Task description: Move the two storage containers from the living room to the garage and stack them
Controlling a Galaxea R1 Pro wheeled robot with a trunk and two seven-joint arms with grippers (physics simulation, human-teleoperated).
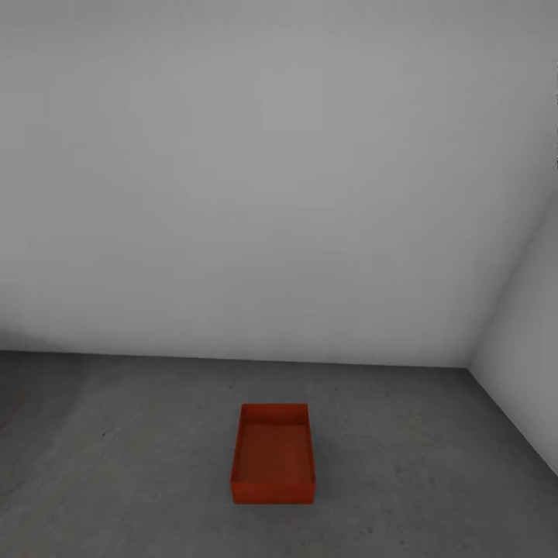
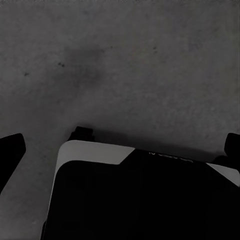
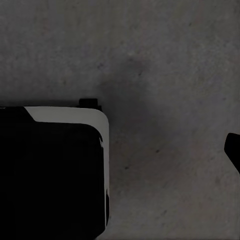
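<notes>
One orange-red storage container stands open and empty on the dark grey concrete floor of the garage, a short way ahead of me and out from the back wall. My left gripper hangs open over bare concrete, its dark fingertips far apart at the picture's two sides, with nothing between them. My right gripper also hangs over the floor. One of its fingertips sits at the far side, and the other is lost against my dark base; it holds nothing.
A plain white back wall meets a white side wall in a corner at the right. My own black and white base lies under the left gripper, and the same base sits beside the right gripper.
</notes>
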